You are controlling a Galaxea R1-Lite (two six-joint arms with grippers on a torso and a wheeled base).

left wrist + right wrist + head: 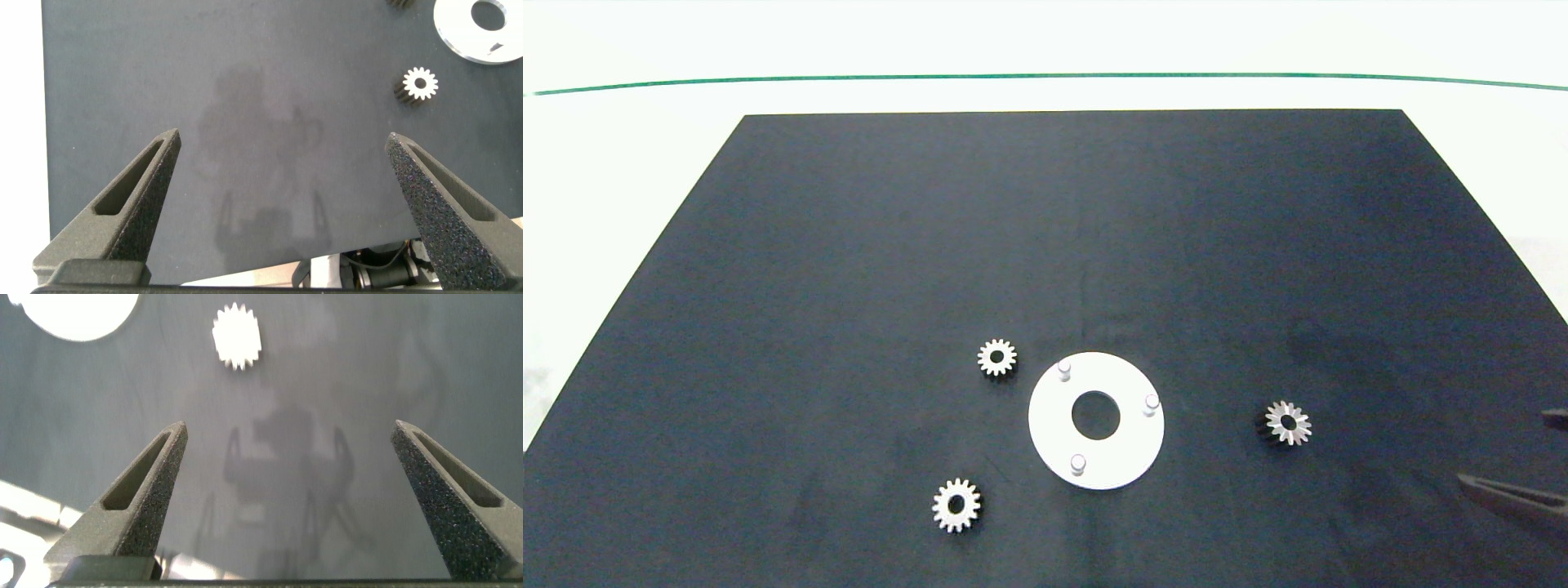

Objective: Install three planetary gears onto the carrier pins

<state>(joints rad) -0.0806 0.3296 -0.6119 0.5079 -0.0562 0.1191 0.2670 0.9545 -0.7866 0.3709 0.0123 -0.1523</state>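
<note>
On the dark mat (849, 286) covering the desk: white disc (1123, 457) with three bare pins (1078, 464), nothing installed yet. Three gears (997, 358) lying loose around it, all apart from it. Right hand (302, 498) spread wide, empty, near the right-side gear (1288, 423). Left hand (286, 204) likewise released, empty.

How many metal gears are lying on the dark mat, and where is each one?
3. One gear lies beyond the white disc to its left, one nearer on the disc's left, one to its right. All pins are bare; none seems hidden.
</note>
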